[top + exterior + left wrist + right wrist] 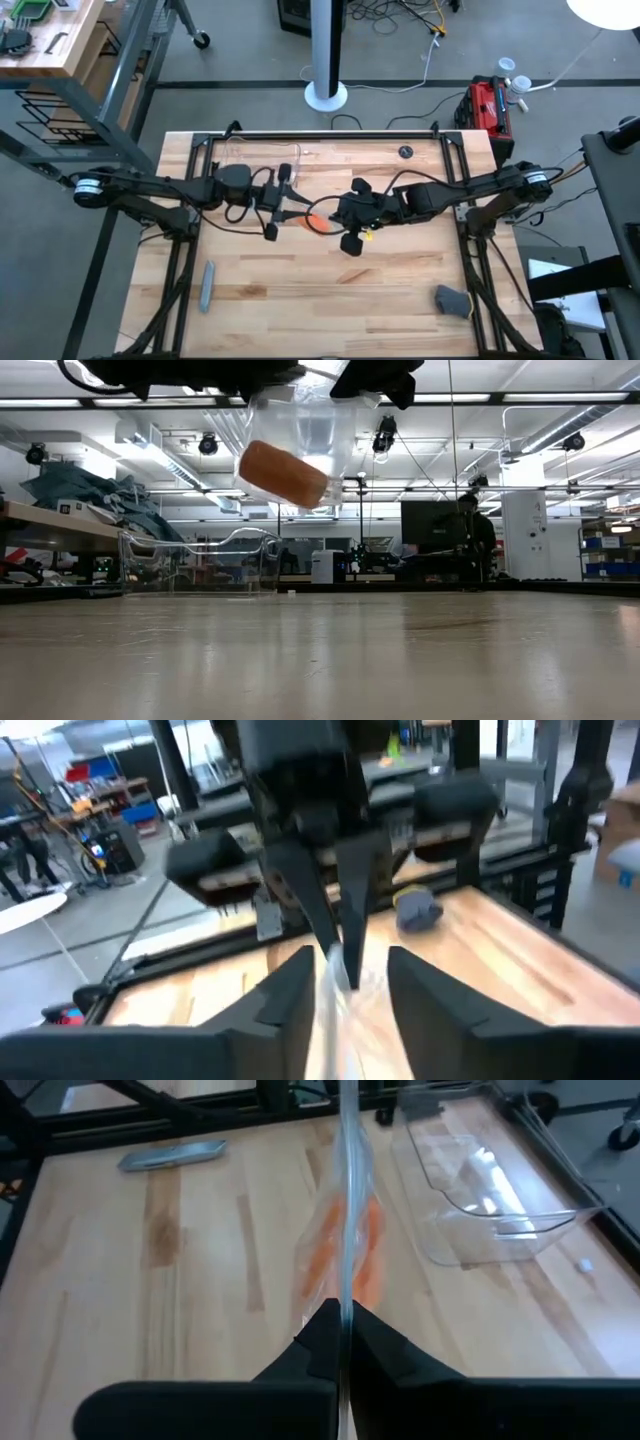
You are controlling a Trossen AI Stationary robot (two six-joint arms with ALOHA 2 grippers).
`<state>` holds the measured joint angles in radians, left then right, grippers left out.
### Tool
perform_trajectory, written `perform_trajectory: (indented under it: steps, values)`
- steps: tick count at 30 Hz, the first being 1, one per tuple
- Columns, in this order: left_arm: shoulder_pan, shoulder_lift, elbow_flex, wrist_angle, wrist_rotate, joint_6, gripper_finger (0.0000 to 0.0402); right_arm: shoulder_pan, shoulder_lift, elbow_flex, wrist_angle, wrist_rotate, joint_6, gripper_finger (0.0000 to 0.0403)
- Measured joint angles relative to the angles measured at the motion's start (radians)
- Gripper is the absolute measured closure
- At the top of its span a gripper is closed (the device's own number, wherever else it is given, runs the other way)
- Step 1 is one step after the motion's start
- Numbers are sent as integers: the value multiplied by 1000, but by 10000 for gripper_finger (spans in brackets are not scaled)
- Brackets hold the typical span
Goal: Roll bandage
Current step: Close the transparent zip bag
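Note:
The bandage (318, 222) is a stubby orange roll (283, 472) inside a crinkled clear plastic wrap (310, 430), held up above the middle of the table between my two grippers. My right gripper (343, 1330) comes from the table's right and is shut on the wrap. My left gripper (350, 985) comes from the left and faces it, open. Its fingers stand on either side of the wrap's other end (340, 1000); I cannot tell whether they touch it. My right gripper pinches an edge of the clear wrap (344, 1295) between its two fingers. They come about level from the table's right side. The wrap stretches away from the fingertips with the orange roll (345, 1245) inside, tilted and lifted clear of the table.
A grey bar (207, 285) lies near the table's front left. A clear plastic tray (255, 155) stands at the back left. A grey lump (452, 300) sits at the front right, and a small dark disc (405, 152) near the far edge.

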<state>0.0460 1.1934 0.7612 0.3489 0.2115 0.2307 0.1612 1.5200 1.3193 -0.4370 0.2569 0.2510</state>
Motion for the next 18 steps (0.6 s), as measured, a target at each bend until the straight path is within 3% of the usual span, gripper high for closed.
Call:
perform_trajectory:
  steps: [4, 8, 18]
  values:
    - [0, 33, -1, -8, 0, 25, 260, 0, 0, 0, 5, 5, 0, 403]
    - [0, 62, 0, 28, 0, 52, 253, 0, 0, 0, 8, 5, -1, 403]
    - [2, 70, 0, 62, 16, 66, 304, 0, 0, 1, 9, 5, -7, 403]
